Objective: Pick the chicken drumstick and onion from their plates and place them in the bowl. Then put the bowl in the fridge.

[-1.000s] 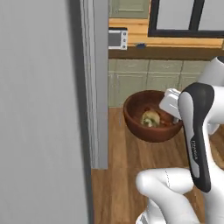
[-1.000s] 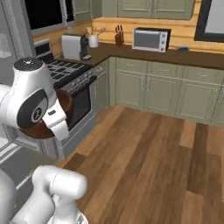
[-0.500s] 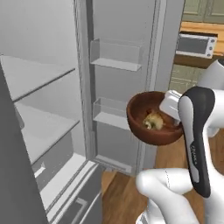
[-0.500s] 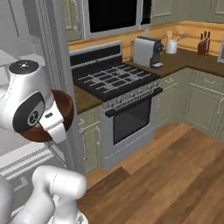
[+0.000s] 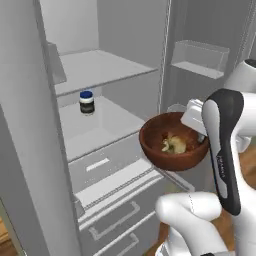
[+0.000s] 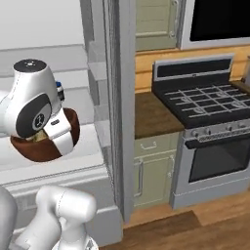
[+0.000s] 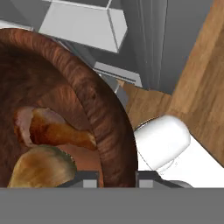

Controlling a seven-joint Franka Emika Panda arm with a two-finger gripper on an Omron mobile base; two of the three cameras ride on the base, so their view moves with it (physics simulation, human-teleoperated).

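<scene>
The bowl (image 5: 172, 144) is clamped at its rim by the gripper (image 7: 116, 177), one finger inside and one outside, and kept level so the chicken drumstick (image 7: 52, 127) and onion (image 7: 41, 166) are retained. It is held before the open fridge (image 5: 107, 70), near the front edge of a shelf (image 5: 105, 125) carrying a small jar (image 5: 87, 102).
</scene>
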